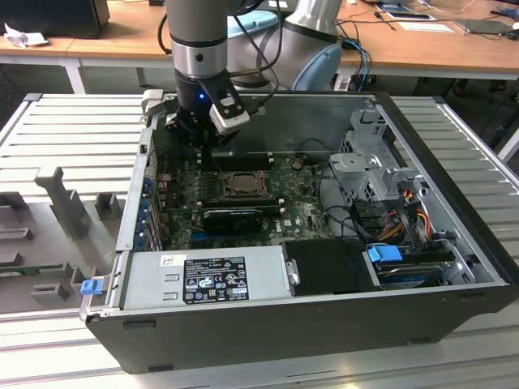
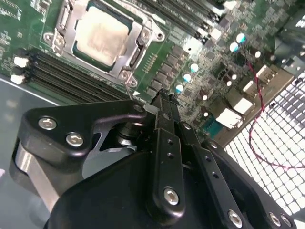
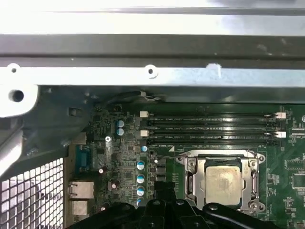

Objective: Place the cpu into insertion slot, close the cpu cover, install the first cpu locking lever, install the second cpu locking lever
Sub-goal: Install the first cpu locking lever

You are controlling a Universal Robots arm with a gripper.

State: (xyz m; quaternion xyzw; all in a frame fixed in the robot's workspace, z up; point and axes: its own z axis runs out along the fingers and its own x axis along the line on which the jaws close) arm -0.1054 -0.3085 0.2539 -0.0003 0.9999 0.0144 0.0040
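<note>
The cpu (image 3: 222, 182) sat flat in the insertion slot (image 3: 187, 165) on the green board (image 3: 125, 149). The cpu cover (image 3: 248, 183) lay down around it, and the chip showed through its square hole. Long black slots (image 3: 209, 127) with white clips ran just beside it. The black gripper (image 3: 164, 191) was near the cpu. A grey metal wall (image 3: 143, 52) stood past the slots.
</note>
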